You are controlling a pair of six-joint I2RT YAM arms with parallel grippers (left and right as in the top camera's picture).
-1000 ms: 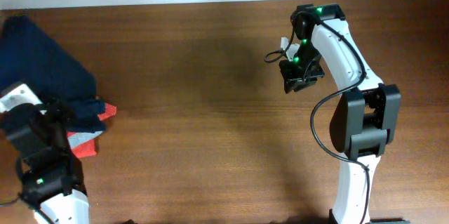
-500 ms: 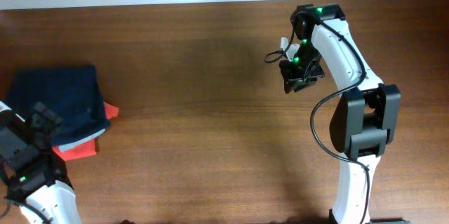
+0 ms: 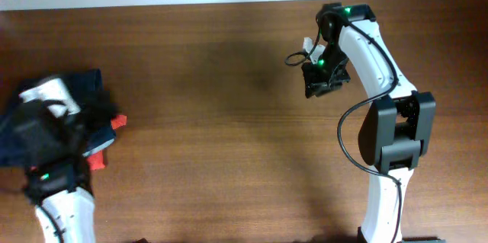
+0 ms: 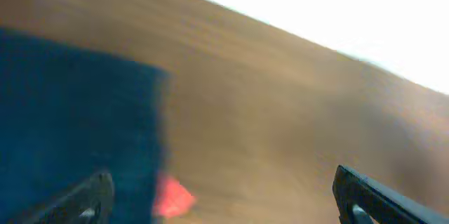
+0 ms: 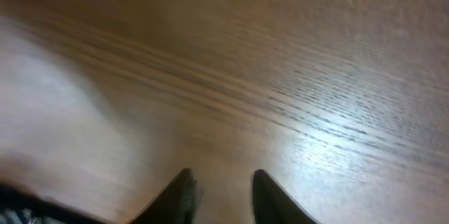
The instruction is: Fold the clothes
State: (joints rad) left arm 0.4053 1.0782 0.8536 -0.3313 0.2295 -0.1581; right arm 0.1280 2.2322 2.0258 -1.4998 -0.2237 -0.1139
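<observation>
The clothes, a dark navy garment [image 3: 90, 81], lie at the table's left edge on top of a red-orange folded piece [image 3: 117, 123]. My left arm hovers over the garment and hides most of it. My left gripper [image 3: 95, 110] is open wide and holds nothing. In the left wrist view the navy fabric [image 4: 77, 119] fills the left side, a red-orange corner [image 4: 172, 196] peeks out beside it, and my left gripper [image 4: 224, 206] spans both. My right gripper [image 3: 319, 87] hangs over bare wood far right of the garment, and the right wrist view shows it [image 5: 223, 190] slightly open and empty.
The brown wooden table [image 3: 221, 136] stretches between the two arms. The right arm's base and cable [image 3: 389, 144] stand at the right. The table's far edge [image 3: 191, 3] meets a white wall.
My left gripper opened and let go of the navy garment, which dropped flat onto the red-orange piece. The left arm then swung over it. The right gripper shifted slightly.
</observation>
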